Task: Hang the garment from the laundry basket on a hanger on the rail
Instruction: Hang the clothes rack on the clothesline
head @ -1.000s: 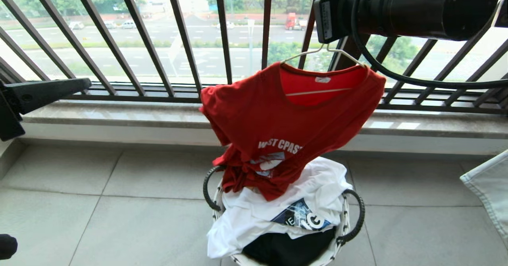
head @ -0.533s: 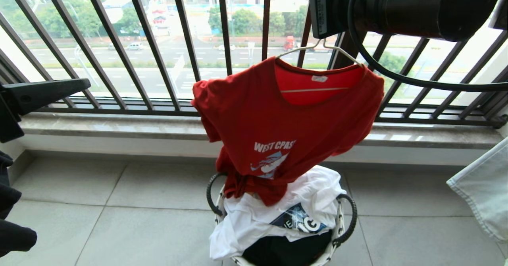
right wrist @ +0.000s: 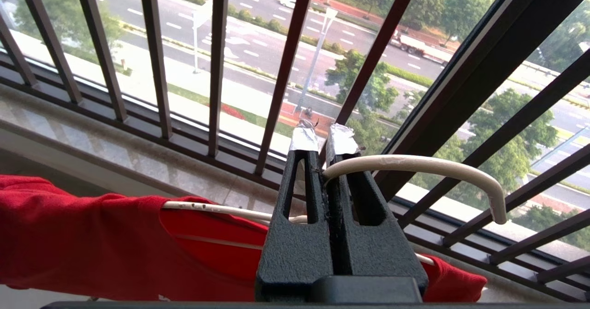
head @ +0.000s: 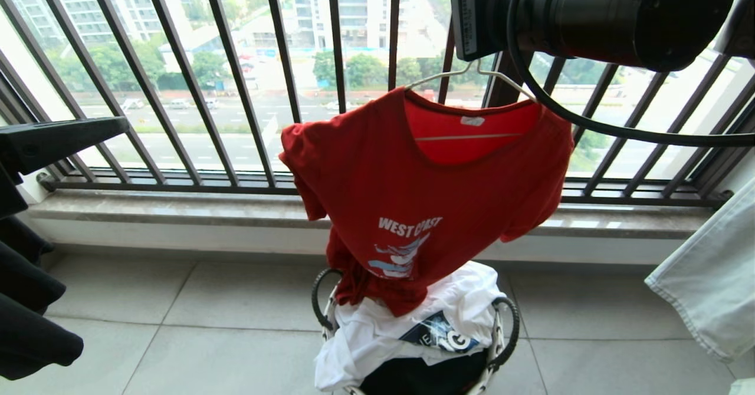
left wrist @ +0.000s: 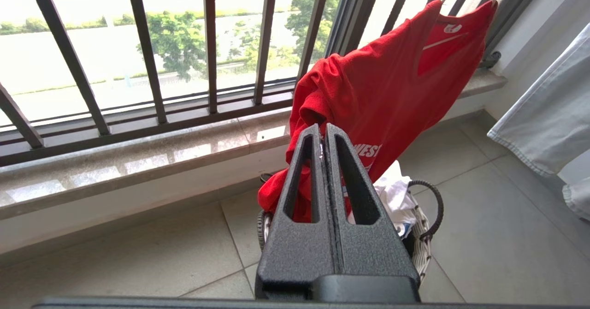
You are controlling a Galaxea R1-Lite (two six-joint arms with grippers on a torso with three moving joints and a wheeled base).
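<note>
Right claw [right wrist: 322, 138] clamped on hanger [right wrist: 415, 163] neck; left claw [left wrist: 322, 129] together, empty. Risk: T-shirt [head: 424, 194] hem snagging basket [head: 501, 336], slipping off hanger.

Red "WEST COAST" tee [head: 424, 200] draped on cream wire hanger [head: 472, 73], hem bunched over basket [head: 501, 336]. Basket: white woven, black loop handles, on floor tiles.
</note>
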